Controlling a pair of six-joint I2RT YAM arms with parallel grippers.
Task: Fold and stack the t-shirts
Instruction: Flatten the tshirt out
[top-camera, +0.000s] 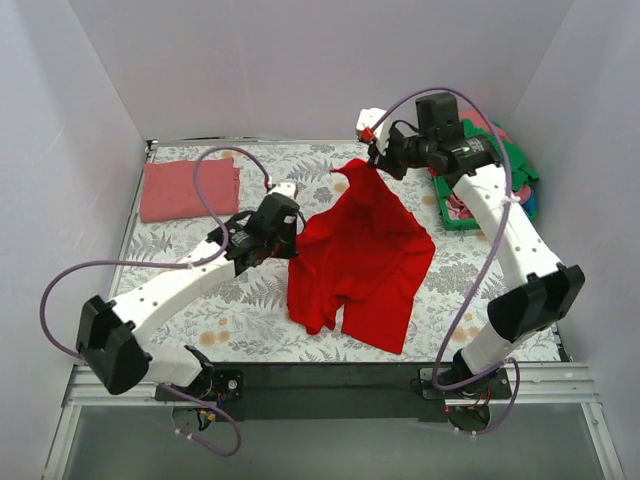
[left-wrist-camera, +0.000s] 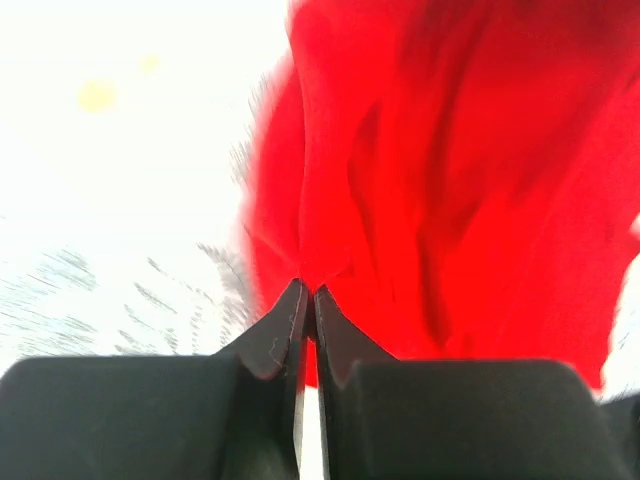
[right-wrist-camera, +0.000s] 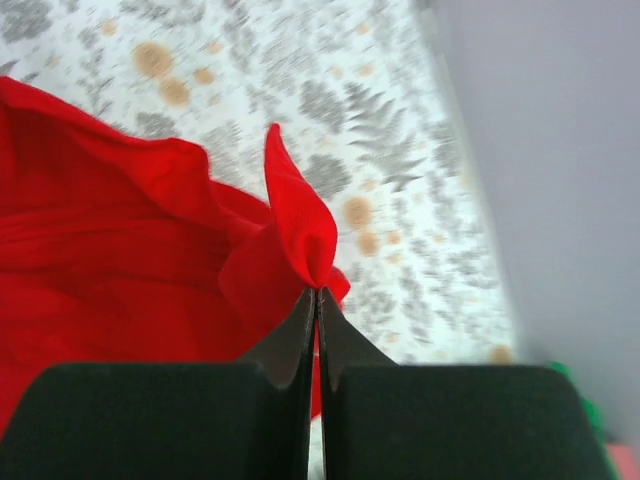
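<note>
A bright red t-shirt (top-camera: 360, 260) lies crumpled in the middle of the floral tablecloth (top-camera: 200, 330), partly lifted at two edges. My left gripper (top-camera: 292, 228) is shut on its left edge; in the left wrist view the closed gripper (left-wrist-camera: 308, 292) pinches red cloth (left-wrist-camera: 450, 180). My right gripper (top-camera: 372, 160) is shut on the shirt's far corner and holds it up; the right wrist view shows a red fold (right-wrist-camera: 300, 220) rising from that gripper (right-wrist-camera: 317, 290). A folded salmon-pink t-shirt (top-camera: 188, 188) lies flat at the far left.
A heap of green, pink and blue t-shirts (top-camera: 500, 170) sits at the far right, partly behind the right arm. White walls enclose the table on three sides. A black rail (top-camera: 330, 385) runs along the near edge by the arm bases.
</note>
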